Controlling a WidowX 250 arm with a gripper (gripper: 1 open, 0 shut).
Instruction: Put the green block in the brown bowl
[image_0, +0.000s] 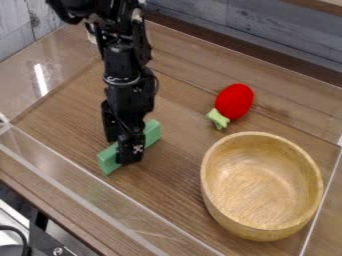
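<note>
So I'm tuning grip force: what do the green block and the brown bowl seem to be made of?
The green block: uniform light green with a matte, unglossy face; probably painted wood or plastic, the picture can't settle which. The brown bowl: looks like wood, light brown with visible grain lines inside and a thick rim, smooth with a soft sheen.

Green block (130, 150): plain light green. Brown bowl (262, 185): light-brown wood with visible grain. Round object (235, 98): red with a small green stub; table (201, 75): dark-brown wood grain.
</note>
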